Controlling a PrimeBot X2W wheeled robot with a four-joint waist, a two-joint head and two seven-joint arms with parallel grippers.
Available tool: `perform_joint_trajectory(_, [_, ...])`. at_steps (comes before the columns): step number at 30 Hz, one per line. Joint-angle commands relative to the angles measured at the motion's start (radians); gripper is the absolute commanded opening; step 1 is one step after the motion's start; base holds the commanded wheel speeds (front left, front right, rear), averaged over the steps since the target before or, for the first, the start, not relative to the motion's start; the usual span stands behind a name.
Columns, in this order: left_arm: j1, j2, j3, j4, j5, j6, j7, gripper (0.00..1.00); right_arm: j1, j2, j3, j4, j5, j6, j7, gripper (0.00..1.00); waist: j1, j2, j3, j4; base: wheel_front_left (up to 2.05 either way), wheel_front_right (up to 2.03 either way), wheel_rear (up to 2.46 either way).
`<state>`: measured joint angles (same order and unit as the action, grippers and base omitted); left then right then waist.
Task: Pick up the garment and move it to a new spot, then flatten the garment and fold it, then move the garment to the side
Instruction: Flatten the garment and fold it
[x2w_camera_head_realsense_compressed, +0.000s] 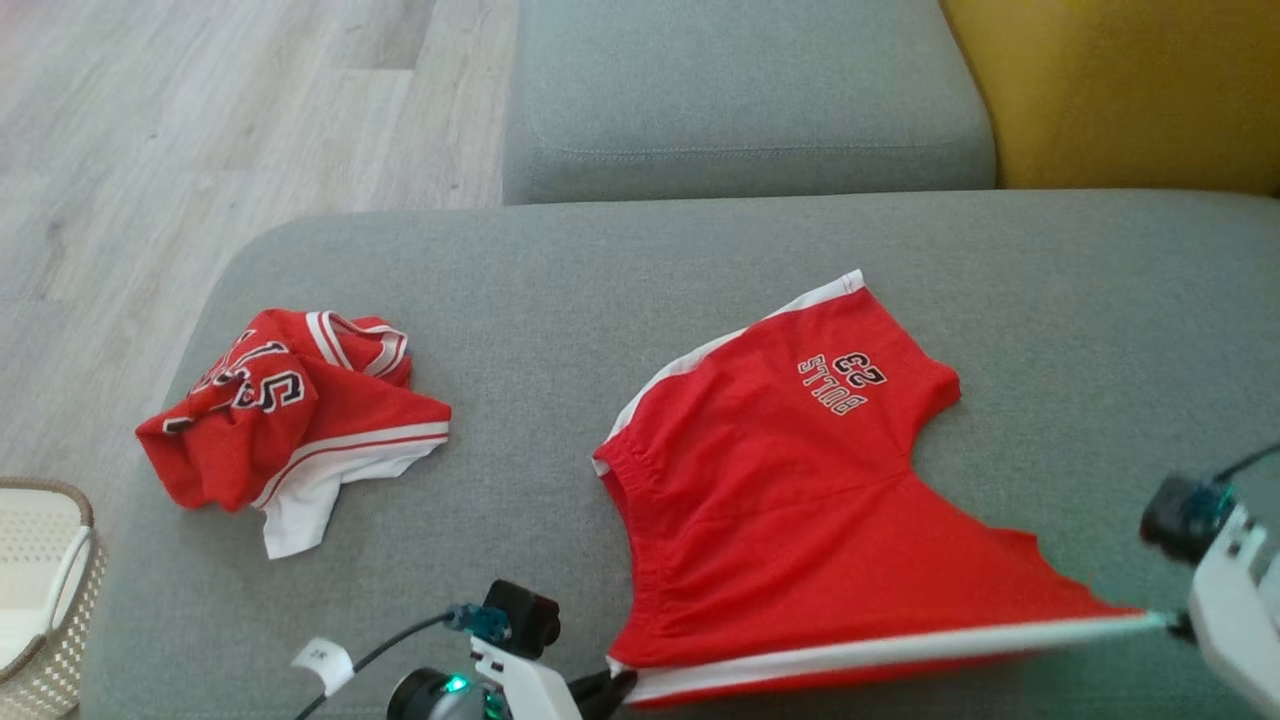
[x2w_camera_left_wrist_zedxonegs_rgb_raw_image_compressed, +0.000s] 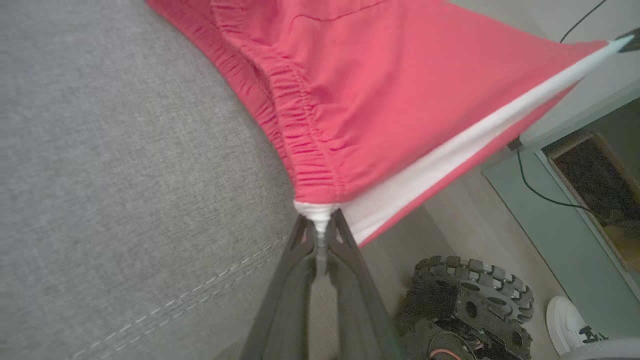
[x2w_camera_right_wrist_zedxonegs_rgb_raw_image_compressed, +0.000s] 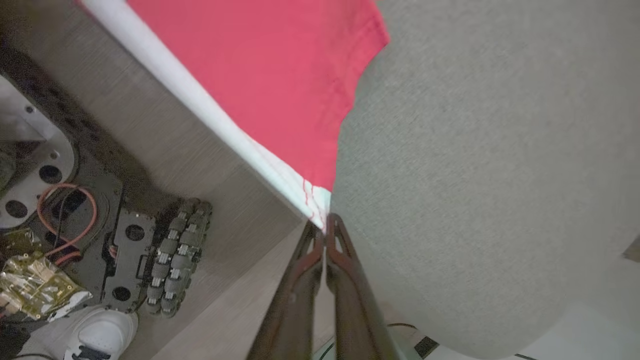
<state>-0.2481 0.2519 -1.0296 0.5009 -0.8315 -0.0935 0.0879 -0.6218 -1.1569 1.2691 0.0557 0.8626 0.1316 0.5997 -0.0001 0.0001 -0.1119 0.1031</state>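
Left claw (x2w_camera_left_wrist_zedxonegs_rgb_raw_image_compressed: 320, 227), right claw (x2w_camera_right_wrist_zedxonegs_rgb_raw_image_compressed: 325, 229): each clenched on a white-trimmed corner of red jersey shorts (x2w_camera_head_realsense_compressed: 790, 490), edge taut over grey fabric sofa (x2w_camera_head_realsense_compressed: 1050, 300).

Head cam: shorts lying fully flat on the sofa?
No, the shorts are held by the side edge, taut between the left end effector and right end effector.

Home living room, as far as I can tell: I'm working over a grey fabric sofa seat (x2w_camera_head_realsense_compressed: 700, 250) with a matching cushion (x2w_camera_head_realsense_compressed: 740, 90) behind it. Pale wood-plank floor (x2w_camera_head_realsense_compressed: 200, 120), woven basket (x2w_camera_head_realsense_compressed: 75, 620) beside the sofa.
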Motion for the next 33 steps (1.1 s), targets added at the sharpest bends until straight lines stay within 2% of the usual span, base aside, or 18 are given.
perform_joint_trajectory(1, [-0.033, 0.039, 0.035, -0.044, -0.01, 0.02, 0.004, 0.0, 0.001, -0.058, -0.046, 0.006, 0.0, -0.001, -0.01, 0.0, 0.0001, -0.0001, 0.001, 0.002, 0.0, 0.0, 0.0])
perform_joint_trajectory(6, [-0.042, 0.057, 0.066, -0.169, -0.025, 0.077, 0.027, 0.0, -0.019, -0.012, -0.143, 0.054, -0.012, -0.001, -0.063, 0.0, 0.0001, -0.0001, 0.021, 0.02, 0.0, 0.0, 0.0])
perform_joint_trajectory(14, [-0.14, 0.038, 0.126, -0.26, -0.034, 0.142, 0.051, 0.0, -0.122, 0.08, -0.225, 0.139, -0.078, -0.001, -0.125, 0.0, 0.0001, -0.0001, 0.11, 0.062, 0.0, 0.0, 0.0])
perform_joint_trajectory(21, [-0.265, -0.032, 0.146, -0.218, -0.019, 0.15, 0.053, 0.0, -0.272, 0.127, -0.209, 0.208, -0.105, -0.001, -0.167, 0.0, 0.0001, -0.0001, 0.23, 0.102, 0.0, 0.0, 0.0])
perform_joint_trajectory(26, [-0.357, -0.091, 0.154, -0.147, -0.004, 0.142, 0.036, 0.0, -0.385, 0.152, -0.157, 0.27, -0.113, -0.001, -0.201, 0.0, 0.0001, -0.0001, 0.3, 0.123, 0.0, 0.0, 0.0])
perform_joint_trajectory(33, [-0.45, -0.134, 0.159, -0.052, 0.021, 0.135, 0.007, 0.0, -0.505, 0.181, -0.079, 0.351, -0.108, -0.001, -0.256, 0.0, 0.0001, -0.0001, 0.365, 0.138, 0.0, 0.0, 0.0])
